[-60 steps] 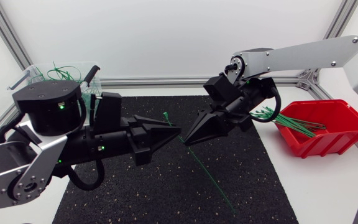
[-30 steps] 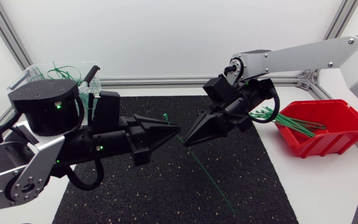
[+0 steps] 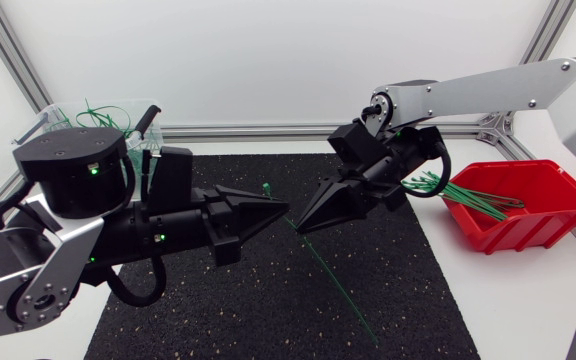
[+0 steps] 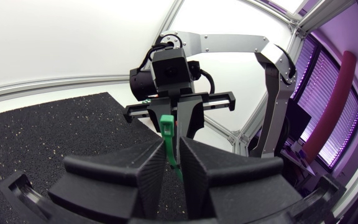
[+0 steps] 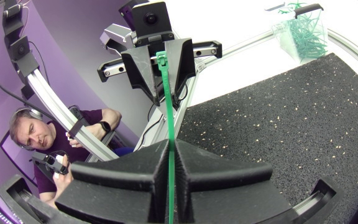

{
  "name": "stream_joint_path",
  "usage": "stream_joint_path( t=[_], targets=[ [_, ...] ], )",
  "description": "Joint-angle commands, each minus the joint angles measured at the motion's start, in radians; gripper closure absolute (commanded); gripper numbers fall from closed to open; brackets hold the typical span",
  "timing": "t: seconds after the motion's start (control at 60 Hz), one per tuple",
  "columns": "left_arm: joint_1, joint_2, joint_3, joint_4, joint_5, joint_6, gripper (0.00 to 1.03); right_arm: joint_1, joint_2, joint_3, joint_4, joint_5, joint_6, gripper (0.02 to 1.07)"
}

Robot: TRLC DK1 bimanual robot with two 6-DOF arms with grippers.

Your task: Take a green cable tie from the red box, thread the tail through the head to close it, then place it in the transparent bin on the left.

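Observation:
A green cable tie (image 3: 334, 281) hangs between my two grippers above the black mat (image 3: 268, 310). My right gripper (image 3: 300, 228) is shut on its strap (image 5: 168, 118), and the tail slants down to the mat. My left gripper (image 3: 286, 210) faces it tip to tip, fingers slightly open around the strap just below the head (image 4: 168, 134), which sticks up past the fingertips (image 3: 267, 188). The red box (image 3: 513, 228) at the right holds several more green ties. The transparent bin (image 3: 60, 122) stands at the back left with green ties in it.
Aluminium frame rails (image 3: 258, 130) run along the table's back edge behind the mat. My right arm's silver link (image 3: 488, 90) spans above the red box. My left arm's black base joint (image 3: 73, 175) sits in front of the bin.
The left gripper's fingers have drawn closer together around the tie. The tie's head, tilted before, now stands upright. The right arm has stayed put.

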Motion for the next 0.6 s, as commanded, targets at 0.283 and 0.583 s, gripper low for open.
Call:
stream_joint_path(
  t=[0.283, 0.583],
  targets=[
    [0.005, -0.023, 0.029, -0.009, 0.019, -0.042, 0.89, -0.009, -0.001, -0.015, -0.077, -0.026, -0.022, 0.85],
    [0.012, -0.038, 0.038, -0.046, 0.019, -0.048, 0.89, -0.011, -0.027, -0.041, -0.051, -0.024, -0.018, 0.73]
  ],
)
